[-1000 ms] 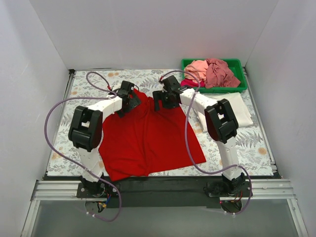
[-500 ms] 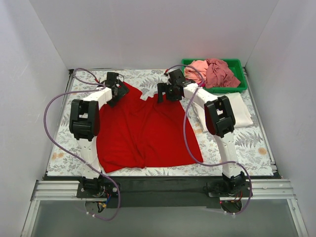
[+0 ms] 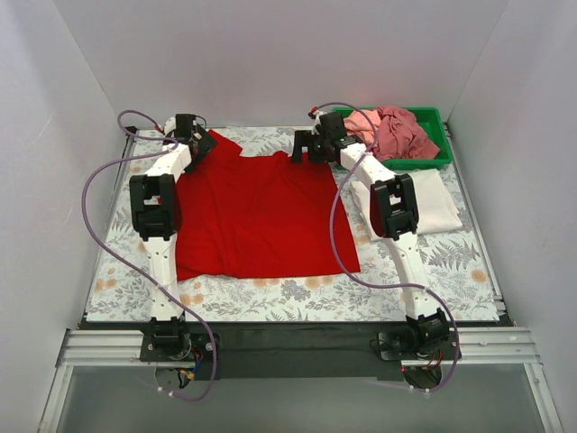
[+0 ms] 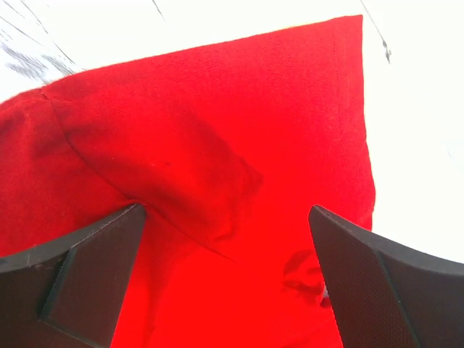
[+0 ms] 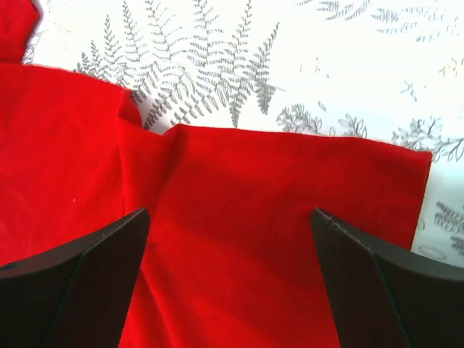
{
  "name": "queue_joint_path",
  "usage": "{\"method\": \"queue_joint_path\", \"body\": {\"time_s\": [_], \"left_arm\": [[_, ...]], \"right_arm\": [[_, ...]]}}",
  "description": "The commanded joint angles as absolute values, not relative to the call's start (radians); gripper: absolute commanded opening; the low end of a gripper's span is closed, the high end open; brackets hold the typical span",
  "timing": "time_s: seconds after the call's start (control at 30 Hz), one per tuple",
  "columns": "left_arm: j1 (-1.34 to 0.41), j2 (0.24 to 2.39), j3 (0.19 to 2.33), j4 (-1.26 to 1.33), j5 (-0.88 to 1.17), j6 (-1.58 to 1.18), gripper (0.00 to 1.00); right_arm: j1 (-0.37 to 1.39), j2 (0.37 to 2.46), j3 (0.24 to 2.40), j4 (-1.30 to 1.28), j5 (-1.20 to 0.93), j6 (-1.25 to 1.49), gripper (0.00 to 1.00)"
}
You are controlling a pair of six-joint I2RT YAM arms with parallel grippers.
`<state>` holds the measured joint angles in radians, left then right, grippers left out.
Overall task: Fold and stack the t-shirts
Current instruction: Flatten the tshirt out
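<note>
A bright red t-shirt (image 3: 257, 216) lies spread flat on the fern-print table. My left gripper (image 3: 200, 147) is open over the shirt's far left corner; in the left wrist view the wide-apart fingers frame wrinkled red cloth (image 4: 217, 196). My right gripper (image 3: 305, 153) is open over the far right corner; in the right wrist view the shirt's edge (image 5: 275, 210) lies between the fingers. A folded white t-shirt (image 3: 433, 203) lies at the right. Pink, dusty rose and magenta shirts (image 3: 388, 131) are piled in the tray.
A green plastic tray (image 3: 439, 155) stands at the back right corner. White walls close in the table on three sides. Purple cables loop off both arms.
Both arms have stretched toward the back of the table, pulling the red shirt's far edge with them and spreading it flat. Both grippers now stand open over the corners.
</note>
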<state>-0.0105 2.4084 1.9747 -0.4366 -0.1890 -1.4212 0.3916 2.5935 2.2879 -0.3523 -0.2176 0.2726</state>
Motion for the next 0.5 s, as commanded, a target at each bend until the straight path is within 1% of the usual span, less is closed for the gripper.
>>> {"method": "queue_joint_path", "body": {"time_s": [0.0,0.07,0.13,0.17,0.23,0.27,0.3,0.33,0.37,0.4,0.43,0.47], "left_arm": [[0.089,2.510,1.942,-0.592,-0.167,-1.431,0.98],[0.100,2.505,1.991,-0.604,-0.156,-1.414,0.98],[0.100,2.482,2.043,-0.633,-0.132,-1.396,0.98],[0.100,2.423,2.068,-0.662,-0.114,-1.396,0.98],[0.100,2.357,2.034,-0.666,-0.100,-1.402,0.98],[0.098,2.309,2.004,-0.666,-0.094,-1.413,0.98],[0.098,2.216,1.970,-0.654,-0.091,-1.417,0.98],[0.097,2.154,1.868,-0.644,-0.081,-1.422,0.98],[0.094,2.044,1.820,-0.634,-0.084,-1.427,0.98],[0.092,2.043,1.756,-0.630,-0.090,-1.439,0.98],[0.087,1.914,1.641,-0.621,-0.104,-1.450,0.98],[0.083,1.854,1.568,-0.612,-0.106,-1.468,0.98]], "right_arm": [[0.377,2.643,2.299,-0.289,-0.207,0.226,0.98],[0.380,2.637,2.312,-0.266,-0.195,0.209,0.98],[0.379,2.606,2.324,-0.262,-0.225,0.204,0.98],[0.382,2.570,2.312,-0.264,-0.232,0.192,0.98],[0.391,2.491,2.284,-0.262,-0.227,0.176,0.98],[0.396,2.459,2.266,-0.264,-0.226,0.170,0.98],[0.403,2.426,2.220,-0.267,-0.221,0.157,0.98],[0.419,2.354,2.192,-0.273,-0.212,0.146,0.98],[0.428,2.315,2.162,-0.278,-0.204,0.141,0.98],[0.439,2.275,2.119,-0.279,-0.196,0.137,0.98],[0.461,2.193,2.035,-0.282,-0.181,0.132,0.98],[0.474,2.148,1.975,-0.281,-0.172,0.132,0.98]]}}
